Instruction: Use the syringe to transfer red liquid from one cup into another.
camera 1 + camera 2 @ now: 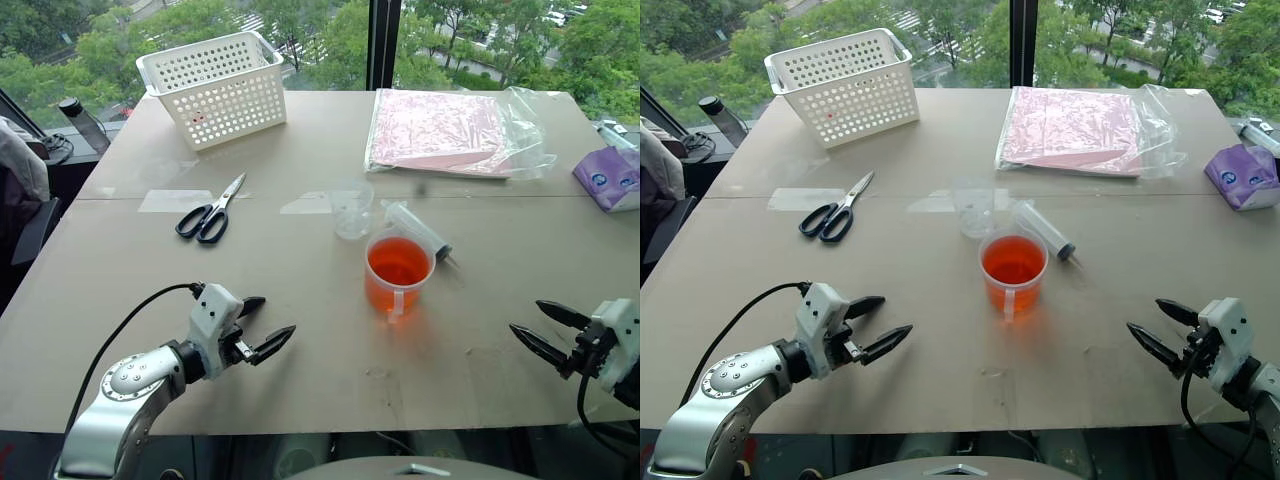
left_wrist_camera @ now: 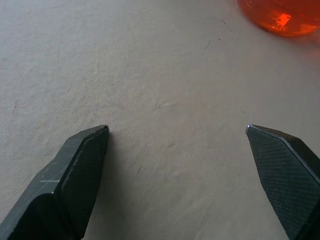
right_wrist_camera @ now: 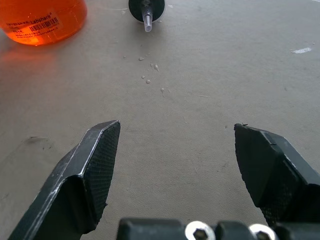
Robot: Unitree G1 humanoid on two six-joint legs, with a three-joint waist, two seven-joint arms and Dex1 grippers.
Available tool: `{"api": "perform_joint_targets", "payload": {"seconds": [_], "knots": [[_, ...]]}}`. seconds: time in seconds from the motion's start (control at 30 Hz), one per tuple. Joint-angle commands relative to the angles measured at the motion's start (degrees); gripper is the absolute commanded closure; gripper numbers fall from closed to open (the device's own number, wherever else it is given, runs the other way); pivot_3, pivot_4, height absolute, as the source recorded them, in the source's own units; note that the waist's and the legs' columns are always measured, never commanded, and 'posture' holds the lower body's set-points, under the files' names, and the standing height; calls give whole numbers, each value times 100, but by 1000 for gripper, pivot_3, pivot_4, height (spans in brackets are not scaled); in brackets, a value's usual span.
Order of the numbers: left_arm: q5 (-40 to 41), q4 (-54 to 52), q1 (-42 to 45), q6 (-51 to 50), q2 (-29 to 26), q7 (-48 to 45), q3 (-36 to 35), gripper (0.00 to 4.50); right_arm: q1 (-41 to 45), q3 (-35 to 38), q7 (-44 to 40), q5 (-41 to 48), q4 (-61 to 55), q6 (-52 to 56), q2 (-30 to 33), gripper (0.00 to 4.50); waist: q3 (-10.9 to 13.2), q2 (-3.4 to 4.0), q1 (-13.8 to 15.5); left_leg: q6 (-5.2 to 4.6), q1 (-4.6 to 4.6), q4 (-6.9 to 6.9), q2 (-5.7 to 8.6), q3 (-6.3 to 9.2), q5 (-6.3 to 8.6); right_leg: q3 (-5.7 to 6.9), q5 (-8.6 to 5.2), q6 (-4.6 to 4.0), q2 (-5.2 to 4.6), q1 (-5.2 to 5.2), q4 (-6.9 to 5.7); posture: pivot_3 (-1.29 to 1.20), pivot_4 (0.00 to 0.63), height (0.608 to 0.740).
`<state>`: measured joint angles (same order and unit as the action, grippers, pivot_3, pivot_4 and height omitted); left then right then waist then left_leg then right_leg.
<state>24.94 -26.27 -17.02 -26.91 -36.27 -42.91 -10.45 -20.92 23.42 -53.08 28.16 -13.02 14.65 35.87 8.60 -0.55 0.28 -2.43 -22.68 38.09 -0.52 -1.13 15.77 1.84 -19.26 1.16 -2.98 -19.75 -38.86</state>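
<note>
Claws hang over the bench's near edge, left claw (image 1: pixel 268 324) and right claw (image 1: pixel 537 327) both with fingers spread wide and empty. Mid-bench between them stands the handled cup (image 1: pixel 397 274) of red liquid (image 1: pixel 397 263). The small clear cup (image 1: pixel 352 209) stands just behind it toward the far edge, and the syringe (image 1: pixel 417 230) lies touching the handled cup's far right side.

Left tool (image 1: pixel 266 326) and right tool (image 1: pixel 532 328) gape empty.

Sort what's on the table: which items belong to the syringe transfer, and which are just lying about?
Job: syringe, handled cup of red liquid, small cup.

Lying about: scissors, white basket, bagged pink sheets, purple pack.
</note>
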Motion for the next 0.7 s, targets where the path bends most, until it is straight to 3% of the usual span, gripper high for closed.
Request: {"api": "perform_joint_targets", "payload": {"seconds": [0.03, 0.57, 0.7], "knots": [[128, -174, -49, 11, 1, -67, -6, 42, 92, 51, -170, 41, 67, -143, 133, 620, 0, 0, 3, 0, 0, 0, 0, 0, 0, 0, 0, 0, 0, 0, 0, 0, 150, 740], [180, -400, 43, -61, 55, 48, -56, 42, 422, -129, -321, -32, 437, -331, 218, 620, 1, 0, 42, -1, -1, 0, 0, 0, 0, 0, 0, 0, 0, 0, -2, 0, 150, 740], [476, -526, 223, -244, -38, -4, -186, 42, 800, -122, -61, 109, 195, 153, 380, 620, 2, 0, 39, -1, -1, 1, 0, -1, 0, 0, 0, 0, 0, 0, -1, 0, 150, 740]]}}
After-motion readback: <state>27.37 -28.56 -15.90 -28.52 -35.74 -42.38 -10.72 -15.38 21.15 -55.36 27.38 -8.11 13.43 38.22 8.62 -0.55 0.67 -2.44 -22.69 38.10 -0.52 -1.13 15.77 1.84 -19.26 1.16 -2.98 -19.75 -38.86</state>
